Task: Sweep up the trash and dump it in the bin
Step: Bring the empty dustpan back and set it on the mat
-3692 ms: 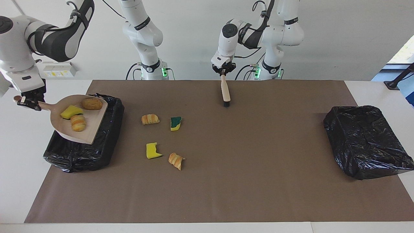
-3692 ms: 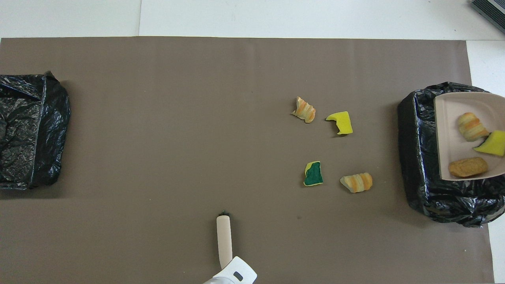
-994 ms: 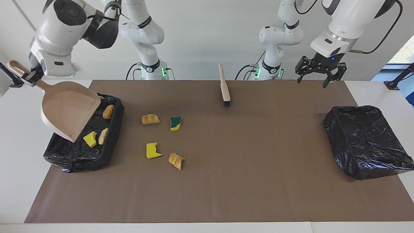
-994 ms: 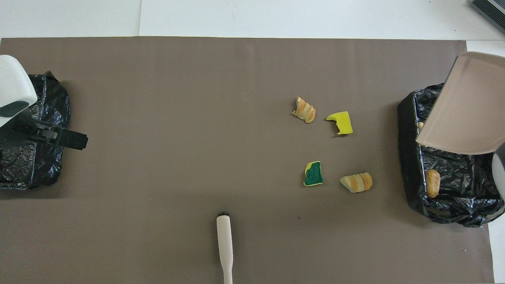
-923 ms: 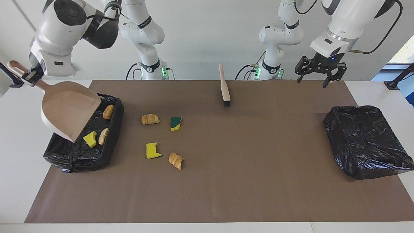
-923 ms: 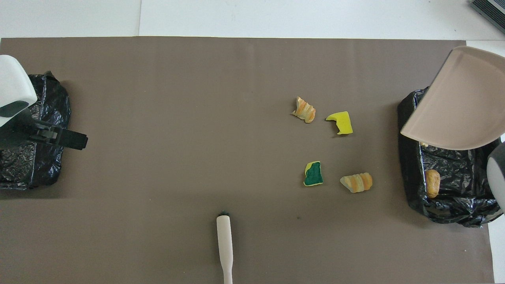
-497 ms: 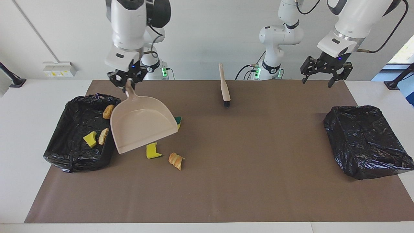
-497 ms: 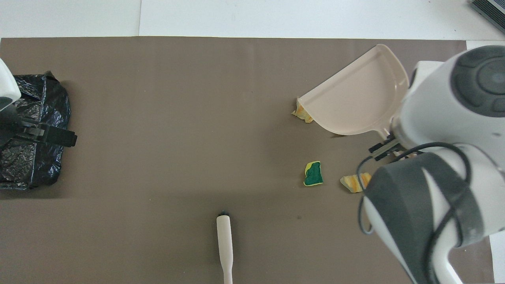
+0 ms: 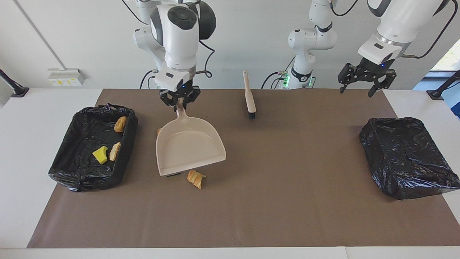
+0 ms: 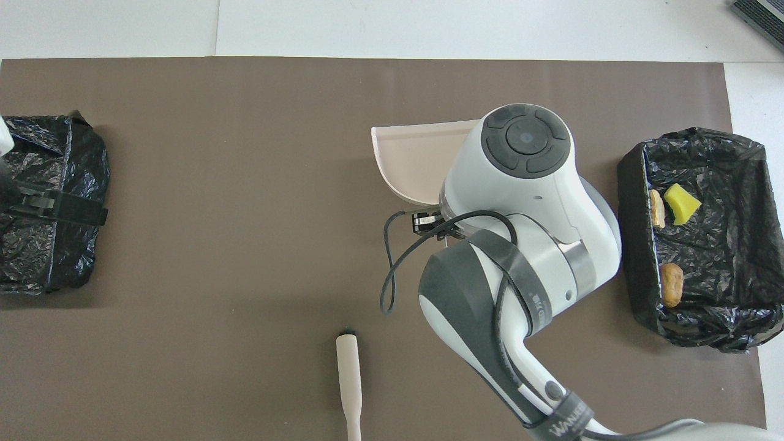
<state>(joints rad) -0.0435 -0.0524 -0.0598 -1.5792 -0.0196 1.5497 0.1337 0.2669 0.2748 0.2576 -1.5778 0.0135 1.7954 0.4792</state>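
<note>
A brown mat (image 9: 287, 201) covered the white table (image 9: 21, 172); right gripper (image 9: 179, 101) clamped the dustpan (image 9: 187, 151) handle above it, left gripper (image 9: 366, 82) spread wide.

Concealed and cropped items

Most loose trash scraps are covered by the raised beige plastic dustpan (image 9: 188, 147); one golden-brown bread piece (image 9: 196, 178) is exposed. In the overhead view, the dustpan is largely masked by the right arm, and the beige wooden brush (image 10: 350, 384) is cropped at the bottom edge.
</note>
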